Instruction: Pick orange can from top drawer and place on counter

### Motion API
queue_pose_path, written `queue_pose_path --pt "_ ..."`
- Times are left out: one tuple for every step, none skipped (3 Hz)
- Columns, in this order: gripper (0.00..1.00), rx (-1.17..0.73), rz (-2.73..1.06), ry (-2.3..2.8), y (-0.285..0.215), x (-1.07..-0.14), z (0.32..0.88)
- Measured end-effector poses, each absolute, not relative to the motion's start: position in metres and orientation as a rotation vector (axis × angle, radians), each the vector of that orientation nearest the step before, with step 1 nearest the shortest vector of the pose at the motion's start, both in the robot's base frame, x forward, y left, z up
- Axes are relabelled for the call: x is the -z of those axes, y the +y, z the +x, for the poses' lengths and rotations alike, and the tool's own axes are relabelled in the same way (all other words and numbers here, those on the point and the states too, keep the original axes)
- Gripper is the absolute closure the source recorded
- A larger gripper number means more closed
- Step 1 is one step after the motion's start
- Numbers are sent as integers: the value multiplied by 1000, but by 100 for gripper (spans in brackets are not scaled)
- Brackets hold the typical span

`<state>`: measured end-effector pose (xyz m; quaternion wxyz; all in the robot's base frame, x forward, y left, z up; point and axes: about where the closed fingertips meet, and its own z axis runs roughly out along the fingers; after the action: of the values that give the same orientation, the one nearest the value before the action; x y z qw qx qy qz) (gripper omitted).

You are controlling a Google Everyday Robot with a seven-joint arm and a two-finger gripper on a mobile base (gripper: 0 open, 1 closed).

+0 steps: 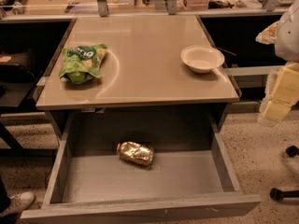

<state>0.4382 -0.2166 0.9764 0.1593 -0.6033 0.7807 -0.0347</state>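
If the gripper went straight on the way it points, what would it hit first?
Likely the speckled floor beside the wide grey top drawer; the yellow-padded gripper at the picture's right edge points downward. Depth unclear.

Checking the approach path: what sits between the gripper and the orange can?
In the camera view, the gripper hangs at the right edge, outside the top drawer. Between it and the orange can lie speckled floor and the drawer's right wall.

At the right edge, the hand (274, 107) is pale yellow and blocky below a white arm (289, 31).
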Motion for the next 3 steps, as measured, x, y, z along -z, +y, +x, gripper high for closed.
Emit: queue_pose_path --pt "0 99 -1724 2231 -217 -976 438" --pt "0 82 -1724 2238 -215 -970 433" --pt "0 13 -1701 2267 -197 -949 408"
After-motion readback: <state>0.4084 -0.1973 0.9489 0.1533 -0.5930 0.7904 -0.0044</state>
